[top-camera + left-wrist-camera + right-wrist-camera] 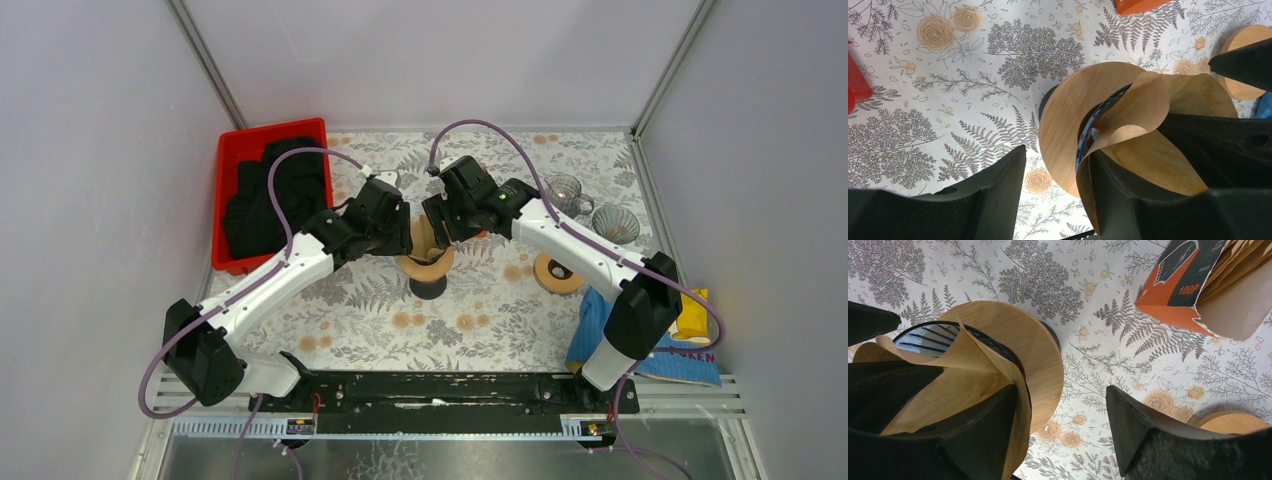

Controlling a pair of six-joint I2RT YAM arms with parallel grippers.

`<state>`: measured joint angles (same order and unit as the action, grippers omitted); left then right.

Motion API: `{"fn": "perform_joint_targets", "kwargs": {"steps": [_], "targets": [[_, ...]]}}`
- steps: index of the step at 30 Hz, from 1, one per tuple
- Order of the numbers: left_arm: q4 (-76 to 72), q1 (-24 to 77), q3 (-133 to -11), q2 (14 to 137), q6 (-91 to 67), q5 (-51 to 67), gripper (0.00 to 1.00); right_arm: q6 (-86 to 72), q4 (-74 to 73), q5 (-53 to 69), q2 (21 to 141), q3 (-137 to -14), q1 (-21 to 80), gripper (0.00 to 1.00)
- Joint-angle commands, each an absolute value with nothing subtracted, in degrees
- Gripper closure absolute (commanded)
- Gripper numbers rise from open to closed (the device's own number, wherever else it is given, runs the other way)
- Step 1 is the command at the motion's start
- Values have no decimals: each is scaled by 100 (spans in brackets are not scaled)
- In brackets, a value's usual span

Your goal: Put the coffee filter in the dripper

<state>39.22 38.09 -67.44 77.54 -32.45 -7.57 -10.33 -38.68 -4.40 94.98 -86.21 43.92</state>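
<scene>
Both the left gripper (1058, 152) and the right gripper (1062, 390) hang over the round wooden-collared dripper (428, 268), midway between the left and right edges of the bench (480, 340). Each is partly open and grasps nothing. Each has 1 finger inside the brown paper coffee filter (1148, 100) and 1 outside, probably to press the paper against the dark ribbed cone, where it sits with a wavy rim.
</scene>
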Motion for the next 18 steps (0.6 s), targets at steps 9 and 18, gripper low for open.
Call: {"fn": "perform_joint_targets", "kwargs": {"steps": [9, 18], "targets": [[3769, 3762, -6812, 7647, -3199, -685, 42, -971, -3798, -236, 9216, -8834, 4349, 26], [3748, 3762, -6924, 7604, -3195, -617, 38, -991, -3704, -78, 9033, -8898, 4349, 21]]}}
